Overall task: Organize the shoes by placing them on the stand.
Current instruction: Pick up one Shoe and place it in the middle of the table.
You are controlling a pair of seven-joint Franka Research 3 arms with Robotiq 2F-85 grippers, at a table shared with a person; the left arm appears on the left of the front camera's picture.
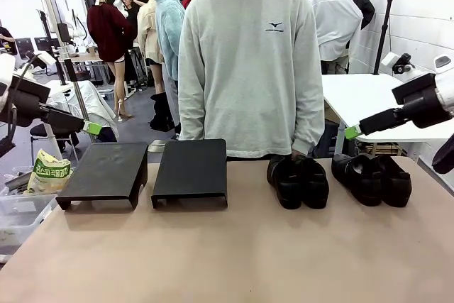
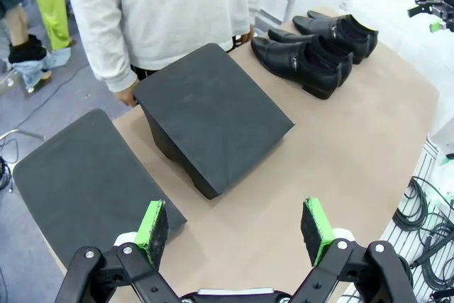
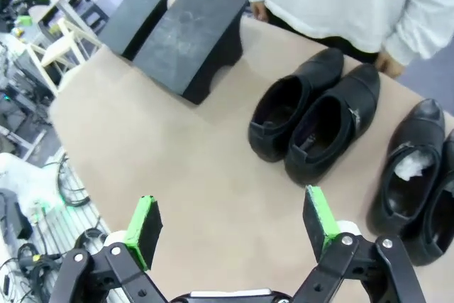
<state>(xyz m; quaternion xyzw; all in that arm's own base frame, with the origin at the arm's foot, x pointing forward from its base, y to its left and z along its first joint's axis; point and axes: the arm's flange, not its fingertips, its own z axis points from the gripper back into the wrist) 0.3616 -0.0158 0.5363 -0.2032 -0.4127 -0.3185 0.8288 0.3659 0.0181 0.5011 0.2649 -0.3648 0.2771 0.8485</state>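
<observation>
Two black slanted stands [image 1: 103, 172] [image 1: 190, 170] sit side by side at the table's far left. Two pairs of black shoes stand to their right, toes away from me: one pair [image 1: 298, 181] near the middle, the other [image 1: 372, 179] further right. My left gripper [image 1: 92, 128] hovers open off the table's left side, looking down on the stands [image 2: 213, 115] [image 2: 78, 175]; its own view shows its jaws [image 2: 234, 226] empty. My right gripper [image 1: 352, 133] hangs open above the right pair, and its jaws [image 3: 232, 225] are empty over bare table in front of the shoes [image 3: 312, 122] [image 3: 418, 175].
A person in a grey sweatshirt [image 1: 248, 62] stands at the far edge, one hand [image 1: 298, 154] just behind the middle pair, the other [image 2: 128, 94] by a stand. A printed bag [image 1: 50, 172] in a bin lies off the left edge. A white table [image 1: 369, 97] stands at the back right.
</observation>
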